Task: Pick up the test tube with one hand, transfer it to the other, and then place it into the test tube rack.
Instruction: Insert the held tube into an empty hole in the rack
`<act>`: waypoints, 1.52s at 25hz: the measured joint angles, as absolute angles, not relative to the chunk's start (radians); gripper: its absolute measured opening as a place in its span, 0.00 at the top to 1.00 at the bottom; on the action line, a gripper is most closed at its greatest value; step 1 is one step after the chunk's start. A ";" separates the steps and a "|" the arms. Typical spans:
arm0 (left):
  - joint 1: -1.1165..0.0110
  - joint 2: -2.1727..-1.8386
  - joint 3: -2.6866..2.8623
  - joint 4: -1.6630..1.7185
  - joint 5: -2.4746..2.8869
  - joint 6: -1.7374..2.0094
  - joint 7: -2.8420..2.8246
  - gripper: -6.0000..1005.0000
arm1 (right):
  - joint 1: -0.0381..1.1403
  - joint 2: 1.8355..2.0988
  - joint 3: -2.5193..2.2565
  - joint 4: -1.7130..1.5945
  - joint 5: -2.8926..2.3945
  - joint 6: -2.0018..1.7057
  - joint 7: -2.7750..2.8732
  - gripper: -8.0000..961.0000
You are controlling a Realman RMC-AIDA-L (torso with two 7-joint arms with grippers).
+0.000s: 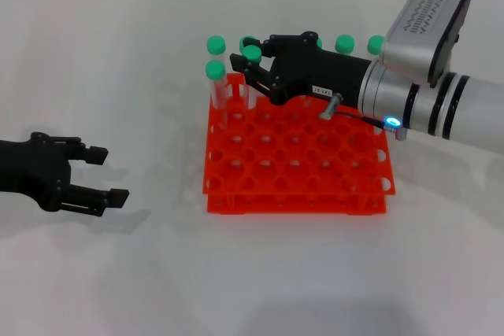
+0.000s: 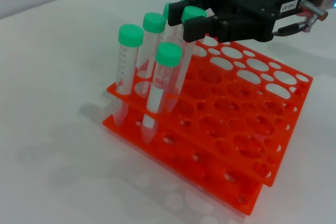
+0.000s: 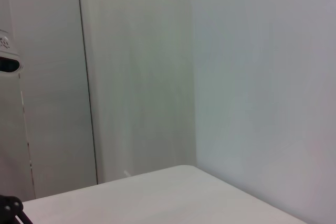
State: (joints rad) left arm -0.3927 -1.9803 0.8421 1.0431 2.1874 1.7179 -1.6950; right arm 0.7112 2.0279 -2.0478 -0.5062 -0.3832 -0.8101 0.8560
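Note:
The orange-red test tube rack [image 1: 299, 198] stands at the middle of the table and also shows in the left wrist view [image 2: 220, 129]. My right gripper [image 1: 253, 66], the one with the white label, reaches over the rack's far left corner. It is shut on the green cap end of a test tube [image 1: 252, 53]. In the left wrist view this gripper [image 2: 195, 20] holds the tube [image 2: 181, 69] tilted, its lower end down in a rack hole. My left gripper [image 1: 109, 173] is open and empty, low over the table to the left of the rack.
Three other green-capped tubes [image 2: 130, 35] stand in the rack's far left corner beside the held one. More green caps [image 1: 344, 42] show along the rack's far row. The right wrist view shows only a wall and the table edge.

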 joint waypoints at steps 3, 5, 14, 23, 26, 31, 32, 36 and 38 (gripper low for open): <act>-0.393 -1.980 0.842 1.043 2.187 1.718 -1.695 0.13 | 0.711 2.028 -2.049 -0.506 -0.384 -0.810 0.856 0.72; -0.393 -1.980 0.842 1.043 2.187 1.718 -1.695 0.13 | 0.711 2.028 -2.049 -0.506 -0.384 -0.810 0.856 0.71; -0.391 -1.982 0.842 1.043 2.187 1.718 -1.694 0.13 | 0.713 2.028 -2.049 -0.506 -0.383 -0.810 0.856 0.69; -0.391 -1.982 0.842 1.043 2.187 1.716 -1.687 0.13 | 0.716 2.028 -2.049 -0.507 -0.385 -0.811 0.856 0.68; -0.391 -1.982 0.842 1.042 2.187 1.715 -1.685 0.13 | 0.718 2.028 -2.049 -0.507 -0.386 -0.813 0.856 0.67; -0.391 -1.981 0.841 1.041 2.187 1.714 -1.684 0.13 | 0.722 2.028 -2.049 -0.507 -0.387 -0.820 0.855 0.66; -0.391 -1.981 0.841 1.040 2.187 1.713 -1.684 0.13 | 0.723 2.028 -2.049 -0.507 -0.387 -0.821 0.855 0.66; -0.394 -1.976 0.841 1.025 2.187 1.709 -1.683 0.13 | 0.726 2.028 -2.049 -0.506 -0.387 -0.821 0.853 0.64; -0.396 -1.975 0.841 1.020 2.187 1.708 -1.681 0.13 | 0.726 2.028 -2.049 -0.506 -0.387 -0.823 0.851 0.63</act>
